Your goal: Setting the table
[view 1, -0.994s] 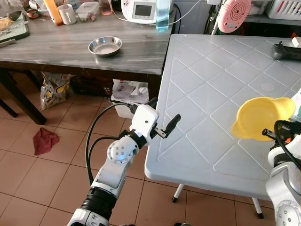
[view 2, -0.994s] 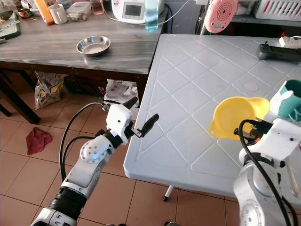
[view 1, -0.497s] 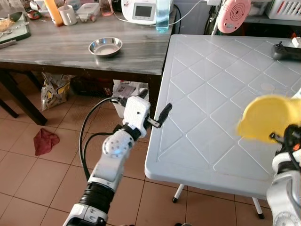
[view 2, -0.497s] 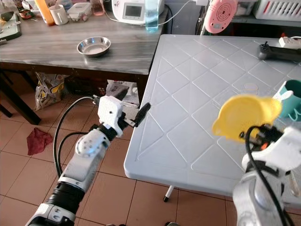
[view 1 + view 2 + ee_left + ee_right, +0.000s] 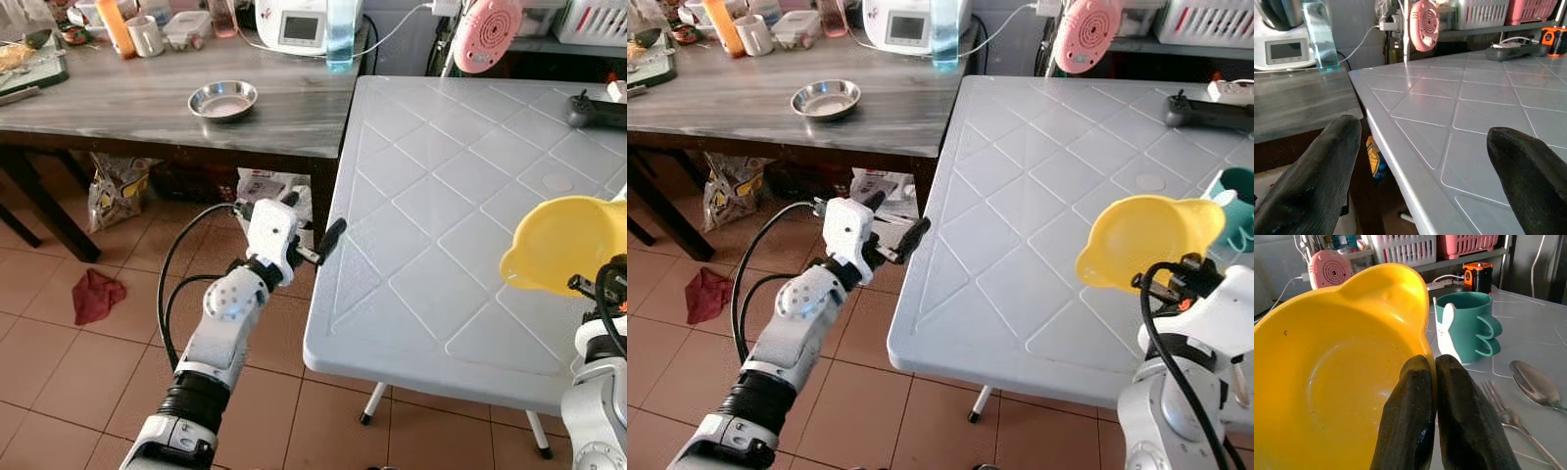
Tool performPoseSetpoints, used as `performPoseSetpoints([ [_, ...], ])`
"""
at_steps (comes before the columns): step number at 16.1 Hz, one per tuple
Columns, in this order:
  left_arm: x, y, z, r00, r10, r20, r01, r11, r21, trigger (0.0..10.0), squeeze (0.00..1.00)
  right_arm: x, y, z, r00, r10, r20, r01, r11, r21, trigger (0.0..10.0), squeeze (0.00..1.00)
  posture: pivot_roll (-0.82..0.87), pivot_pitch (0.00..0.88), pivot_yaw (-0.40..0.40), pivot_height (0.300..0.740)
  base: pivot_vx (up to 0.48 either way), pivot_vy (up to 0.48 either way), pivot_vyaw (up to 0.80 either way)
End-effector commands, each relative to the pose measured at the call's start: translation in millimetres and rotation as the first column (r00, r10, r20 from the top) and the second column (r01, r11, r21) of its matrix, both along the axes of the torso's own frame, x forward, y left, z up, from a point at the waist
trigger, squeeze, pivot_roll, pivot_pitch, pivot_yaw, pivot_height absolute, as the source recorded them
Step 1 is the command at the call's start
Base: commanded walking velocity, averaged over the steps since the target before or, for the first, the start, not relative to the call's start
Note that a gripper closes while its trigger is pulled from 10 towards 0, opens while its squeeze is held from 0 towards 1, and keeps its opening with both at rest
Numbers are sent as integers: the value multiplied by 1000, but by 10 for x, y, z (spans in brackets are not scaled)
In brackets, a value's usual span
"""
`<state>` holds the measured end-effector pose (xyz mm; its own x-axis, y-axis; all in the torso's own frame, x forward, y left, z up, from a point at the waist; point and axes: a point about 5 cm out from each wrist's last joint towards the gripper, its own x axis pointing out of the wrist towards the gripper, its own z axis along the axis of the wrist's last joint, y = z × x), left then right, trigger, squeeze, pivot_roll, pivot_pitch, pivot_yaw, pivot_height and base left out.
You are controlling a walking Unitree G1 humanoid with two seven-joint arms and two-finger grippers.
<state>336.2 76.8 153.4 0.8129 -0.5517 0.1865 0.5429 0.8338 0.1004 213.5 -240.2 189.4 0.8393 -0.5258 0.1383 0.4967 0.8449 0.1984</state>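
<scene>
A yellow bowl hangs tilted over the near right part of the white plastic table. My right gripper is shut on the bowl's rim, one finger inside and one outside. Behind the bowl stands a teal cup with a white rabbit. A spoon and a fork lie on the table beside the cup. My left gripper is open and holds nothing, level with the table's left edge and just off it.
A dark wooden table at the left carries a steel bowl, a mug, bottles and an appliance. On the white table's far side are a pink fan and a black controller. A red cloth lies on the tiled floor.
My left gripper has drawn back to the left, off the white table's edge. The yellow bowl has shifted slightly right and stays in the right gripper.
</scene>
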Motion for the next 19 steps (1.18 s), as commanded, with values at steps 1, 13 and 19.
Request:
performPoseSetpoints([
  [1, 8, 22, -23, 1000, 5, -18, -5, 1000, 4, 10000, 0, -38, -5, 69, 999, -7, 33, 8, 1000, -24, 10000, 0, -100, 76, 53, 740, 0, 0, 0],
  [13, -21, -39, -80, 999, -12, -41, 13, 1000, 13, 10000, 0, -18, 66, 20, 1000, 14, 20, -13, 1000, -8, 10000, 0, -93, 92, 53, 740, 0, 178, -323],
  [19, -25, -56, -109, 999, -22, -47, 24, 999, 27, 10000, 0, -10, 66, 14, 1000, 9, 23, -8, 1000, -9, 10000, 0, -95, 90, 57, 740, 0, 274, 0],
])
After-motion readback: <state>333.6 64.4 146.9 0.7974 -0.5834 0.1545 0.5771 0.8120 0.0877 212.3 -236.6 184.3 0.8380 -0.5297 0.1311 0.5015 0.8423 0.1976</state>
